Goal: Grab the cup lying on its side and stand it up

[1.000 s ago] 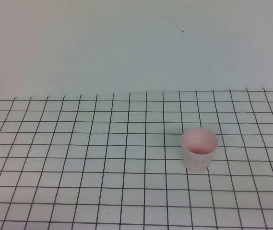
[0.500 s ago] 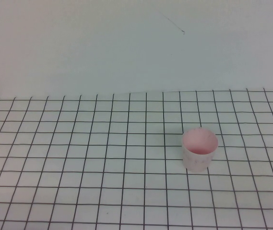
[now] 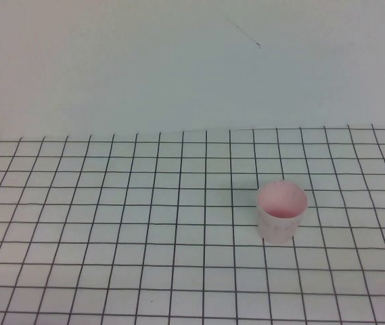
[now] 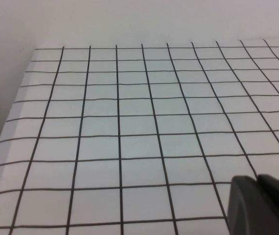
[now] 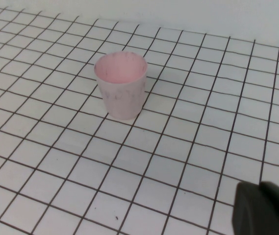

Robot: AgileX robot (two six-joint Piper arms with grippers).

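Right wrist view shows the cup (image 5: 121, 85) standing upright, well away from the right gripper (image 5: 266, 209); left gripper (image 4: 263, 204) too. Keep clear. Jaws: both shut, empty.

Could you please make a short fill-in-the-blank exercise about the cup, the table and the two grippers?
1. The cup stands ____ with its open rim facing up.
2. The inside of the cup is ____ in colour.
3. The table is white and covered with a black ____ of lines.
4. In the high view, the left gripper and the right gripper are ____ the cup, out of sight.

Missing words: upright; pink; grid; away from
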